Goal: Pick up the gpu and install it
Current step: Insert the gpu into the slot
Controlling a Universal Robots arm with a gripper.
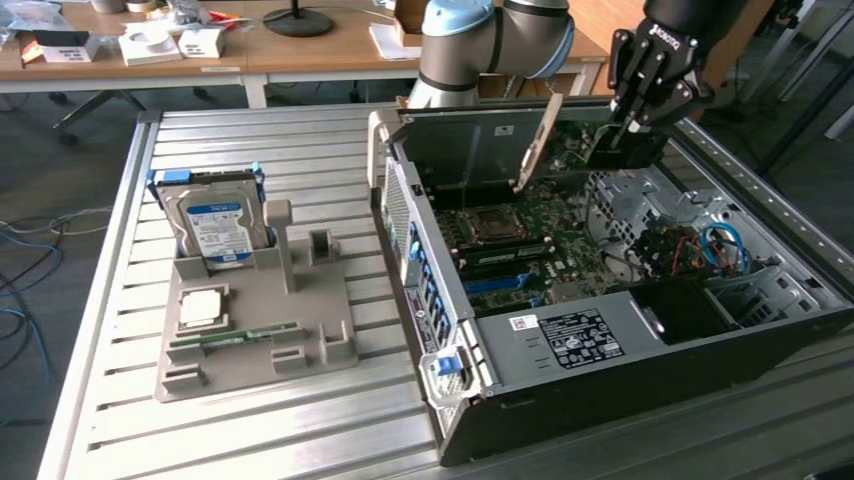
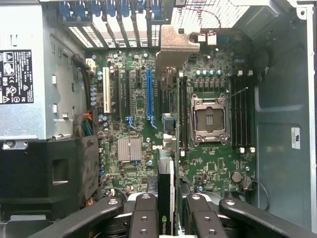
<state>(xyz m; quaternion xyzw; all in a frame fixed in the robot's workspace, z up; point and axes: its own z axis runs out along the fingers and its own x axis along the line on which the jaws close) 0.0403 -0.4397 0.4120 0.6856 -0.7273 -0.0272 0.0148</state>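
Gripping gpu (image 2: 166, 196) edge-on, tool (image 2: 166, 220) hangs above motherboard (image 2: 133, 99); power supply (image 2: 25, 89) one side, CPU socket (image 2: 209, 119) other.

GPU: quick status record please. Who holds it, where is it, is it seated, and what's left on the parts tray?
gpu: gripped edge-on
gripper: shut on the gpu
position: over the motherboard, in the open case
seated: not yet
parts tray: hard drive upright, memory stick flat
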